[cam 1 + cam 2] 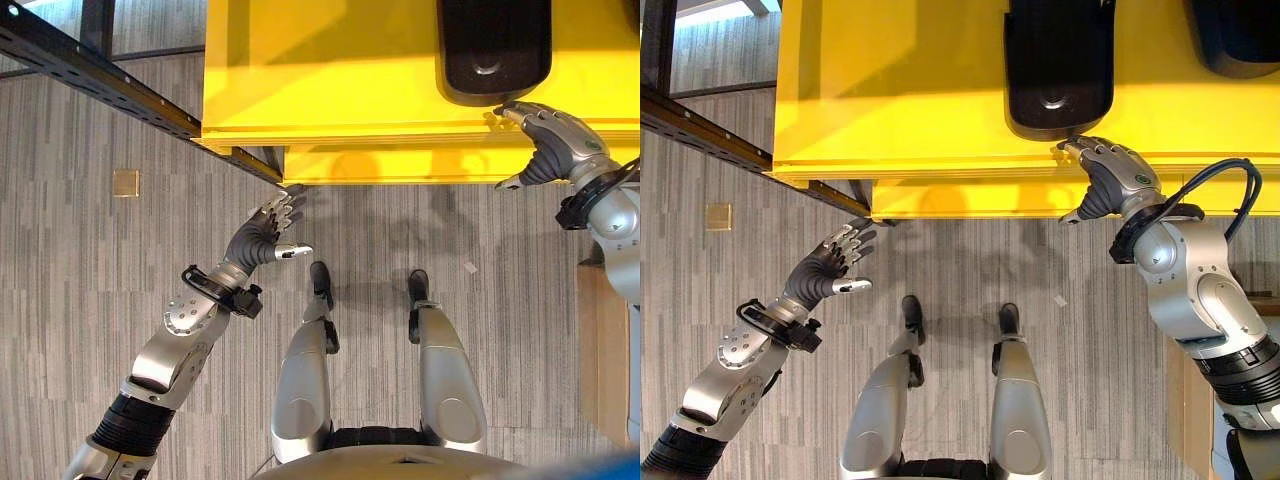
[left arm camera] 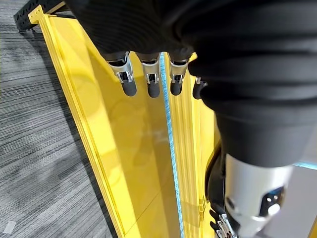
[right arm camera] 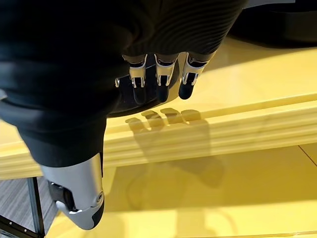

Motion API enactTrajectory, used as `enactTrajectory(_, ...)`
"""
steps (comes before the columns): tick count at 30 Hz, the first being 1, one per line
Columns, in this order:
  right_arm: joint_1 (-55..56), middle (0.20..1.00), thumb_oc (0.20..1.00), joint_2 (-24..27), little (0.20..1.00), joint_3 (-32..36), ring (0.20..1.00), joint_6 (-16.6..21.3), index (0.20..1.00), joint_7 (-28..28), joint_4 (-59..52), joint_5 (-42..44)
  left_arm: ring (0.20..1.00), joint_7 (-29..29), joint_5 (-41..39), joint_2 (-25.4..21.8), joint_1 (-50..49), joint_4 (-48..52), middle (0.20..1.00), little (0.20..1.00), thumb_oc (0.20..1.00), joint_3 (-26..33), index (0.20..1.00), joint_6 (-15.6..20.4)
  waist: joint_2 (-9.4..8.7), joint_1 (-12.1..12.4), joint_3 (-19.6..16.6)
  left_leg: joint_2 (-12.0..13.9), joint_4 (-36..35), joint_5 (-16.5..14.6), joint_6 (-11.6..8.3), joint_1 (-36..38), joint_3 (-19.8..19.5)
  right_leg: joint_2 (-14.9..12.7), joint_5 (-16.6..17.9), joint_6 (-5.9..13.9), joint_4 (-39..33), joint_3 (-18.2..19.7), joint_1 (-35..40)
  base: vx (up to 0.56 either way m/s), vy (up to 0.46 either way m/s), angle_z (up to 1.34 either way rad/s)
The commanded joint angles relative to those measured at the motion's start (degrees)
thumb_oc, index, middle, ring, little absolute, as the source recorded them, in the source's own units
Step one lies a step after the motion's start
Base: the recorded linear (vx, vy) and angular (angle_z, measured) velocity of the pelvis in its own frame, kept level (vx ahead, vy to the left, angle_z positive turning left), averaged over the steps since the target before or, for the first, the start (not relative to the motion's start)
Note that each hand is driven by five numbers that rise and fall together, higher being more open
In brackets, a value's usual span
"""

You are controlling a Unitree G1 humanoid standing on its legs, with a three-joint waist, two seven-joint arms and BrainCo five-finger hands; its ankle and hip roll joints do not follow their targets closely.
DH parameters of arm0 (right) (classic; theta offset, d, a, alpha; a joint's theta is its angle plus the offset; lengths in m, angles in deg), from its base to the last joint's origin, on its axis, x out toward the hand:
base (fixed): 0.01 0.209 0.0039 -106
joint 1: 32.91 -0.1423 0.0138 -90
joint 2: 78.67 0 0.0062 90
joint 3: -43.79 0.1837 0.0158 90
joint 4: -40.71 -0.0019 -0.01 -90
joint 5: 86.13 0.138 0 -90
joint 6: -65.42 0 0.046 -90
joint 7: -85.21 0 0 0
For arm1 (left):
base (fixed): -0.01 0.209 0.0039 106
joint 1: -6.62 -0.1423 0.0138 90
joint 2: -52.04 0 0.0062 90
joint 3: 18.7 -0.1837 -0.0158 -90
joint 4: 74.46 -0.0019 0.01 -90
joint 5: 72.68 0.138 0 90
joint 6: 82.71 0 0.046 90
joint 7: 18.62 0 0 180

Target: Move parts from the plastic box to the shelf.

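Right hand (image 1: pixel 1118 178) open, empty, fingers over yellow shelf rim, reaching black part (image 1: pixel 1055 70) at 12 o'clock. Left hand (image 1: pixel 262 235) open, empty, below shelf corner.

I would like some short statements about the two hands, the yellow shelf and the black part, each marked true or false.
1. The right hand is over the near rim of the yellow shelf. True.
2. The right hand grips the black part. False: its fingers are relaxed and hold nothing.
3. The left hand is open over the floor. True.
4. The black part lies on the floor. False: it lies on the shelf.
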Motion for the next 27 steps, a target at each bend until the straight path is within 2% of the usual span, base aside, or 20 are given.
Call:
enactTrajectory(1,-5.8,1.000,1.000,-0.7,1.000,-0.7,1.000,-0.7,1.000,-0.1,0.1,-2.8,1.000,0.6,1.6,0.1,-0.9,0.7,1.000,1.000,1.000,0.7,1.000,1.9,-0.91,-0.1,-1.3,-0.2,2.7,-5.5,-0.31,0.5,-1.5,2.8,-3.2,-1.29,0.6,-2.7,2.4,0.00,0.000,0.00)
enactTrajectory(20,-8.3,1.000,1.000,-3.4,1.000,-2.7,1.000,-2.2,1.000,-0.7,4.4,-3.4,1.000,1.7,2.2,0.7,-0.5,0.7,1.000,1.000,1.000,0.7,1.000,0.8,-0.61,0.7,-1.3,-0.5,3.1,-5.5,-0.29,0.1,-1.8,2.4,-3.5,-1.39,1.6,-3.0,1.9,0.00,-0.001,0.00)
enactTrajectory(27,-10.3,1.000,1.000,-4.6,1.000,-2.9,1.000,-2.6,1.000,-3.7,7.4,-1.5,1.000,2.0,2.8,1.0,0.0,0.5,1.000,1.000,1.000,0.3,1.000,0.4,-0.51,1.1,-1.3,-0.7,3.3,-5.6,-0.17,0.2,-2.1,2.4,-3.7,-1.51,2.0,-3.1,1.9,0.00,0.000,0.00)
